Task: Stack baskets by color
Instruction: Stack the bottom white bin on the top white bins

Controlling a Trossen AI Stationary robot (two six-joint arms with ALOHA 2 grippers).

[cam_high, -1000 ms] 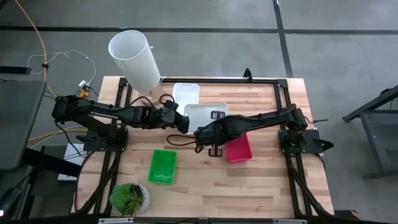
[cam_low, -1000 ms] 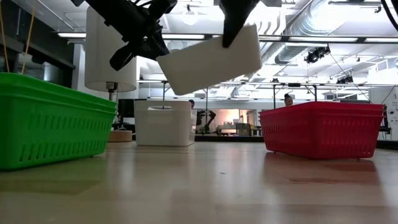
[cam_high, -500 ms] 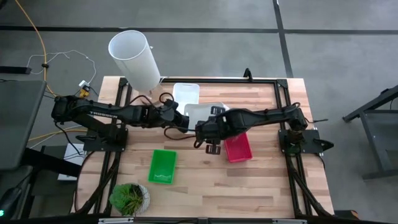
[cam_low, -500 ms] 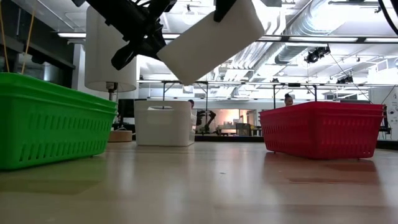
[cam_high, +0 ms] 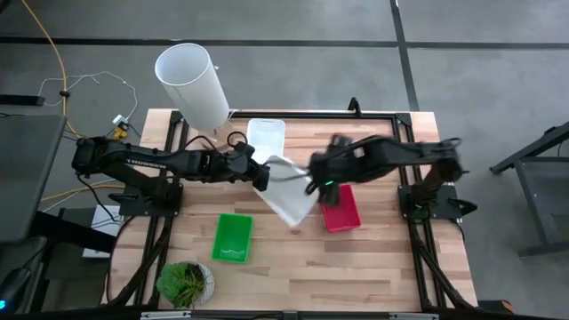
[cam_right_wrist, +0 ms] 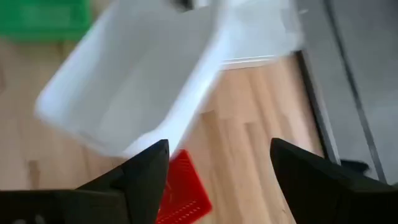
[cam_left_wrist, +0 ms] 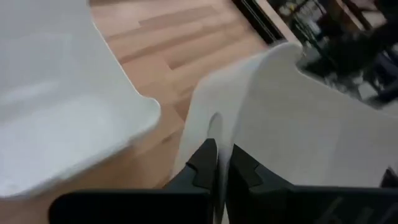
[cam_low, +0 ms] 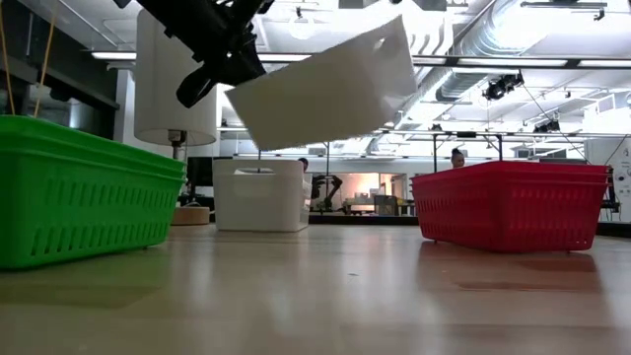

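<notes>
High view: right gripper (cam_high: 322, 171) has let go, fingers now spread wide, pulled back toward red basket (cam_high: 340, 209). Lifted white basket (cam_high: 289, 189) now hangs tilted above table centre, pinched only by left gripper (cam_high: 264, 173) (clamped on its rim). Second white basket (cam_high: 266, 133) waits behind, likely stacking target.

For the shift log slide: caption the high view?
Left gripper holds a tilted white basket by its rim above the table; right gripper, open, is beside it.
</notes>
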